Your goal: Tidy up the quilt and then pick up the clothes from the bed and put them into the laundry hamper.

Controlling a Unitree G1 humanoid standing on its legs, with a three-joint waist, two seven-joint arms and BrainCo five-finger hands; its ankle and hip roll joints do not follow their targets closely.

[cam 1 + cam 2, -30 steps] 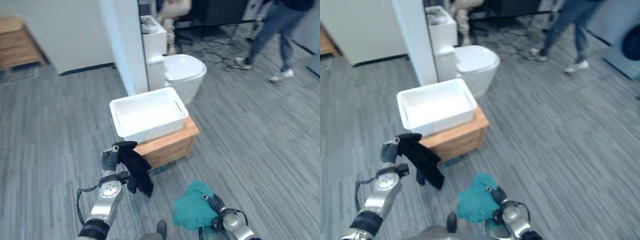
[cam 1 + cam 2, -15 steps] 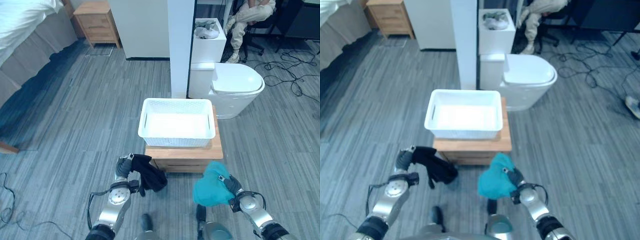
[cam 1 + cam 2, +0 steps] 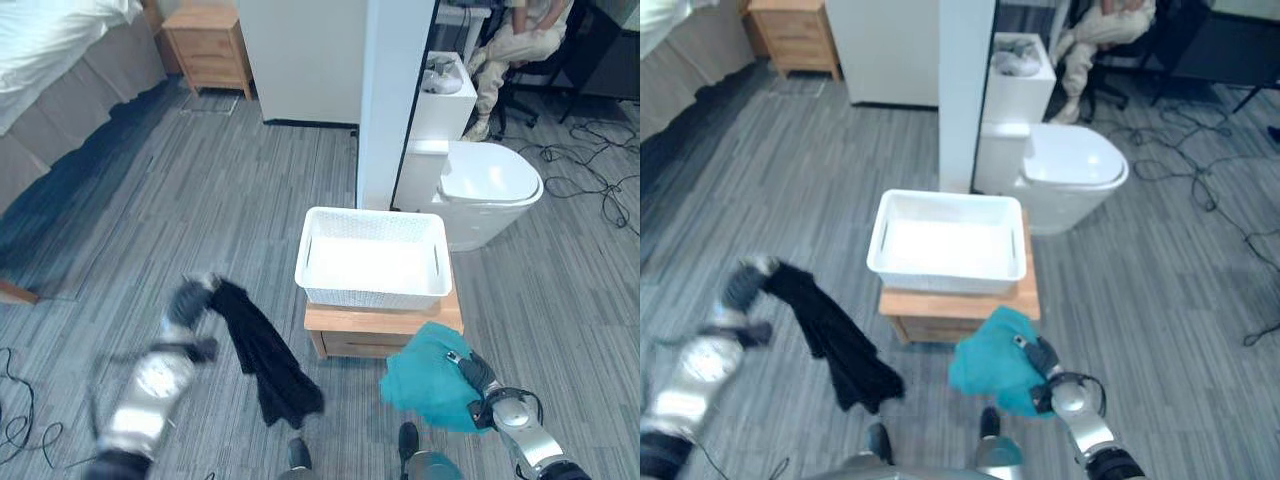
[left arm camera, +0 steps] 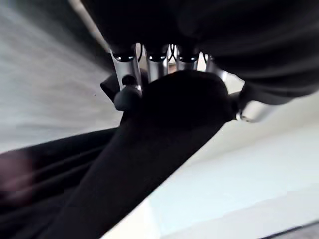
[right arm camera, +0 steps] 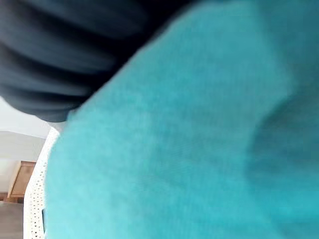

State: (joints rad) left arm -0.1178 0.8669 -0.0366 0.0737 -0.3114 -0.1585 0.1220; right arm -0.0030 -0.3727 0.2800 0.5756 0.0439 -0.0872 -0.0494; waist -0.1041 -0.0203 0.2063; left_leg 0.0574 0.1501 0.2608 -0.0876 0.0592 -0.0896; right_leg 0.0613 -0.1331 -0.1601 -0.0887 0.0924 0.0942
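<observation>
The left hand [image 3: 185, 300] had its fingers [image 4: 123, 63] clenched on the black garment [image 3: 262, 352], which hung left of the white hamper [image 3: 373, 258]. The right hand [image 3: 478, 378] carried the teal garment [image 3: 430, 377] just before the hamper, ready for dropping in; its fingers were nearly closed on it.

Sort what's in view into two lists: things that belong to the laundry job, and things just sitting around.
Part of the job:
black garment, held in the left hand
teal garment, held in the right hand
white laundry hamper
bed

Just lying about:
wooden stand under the hamper
toilet
nightstand
seated person
</observation>
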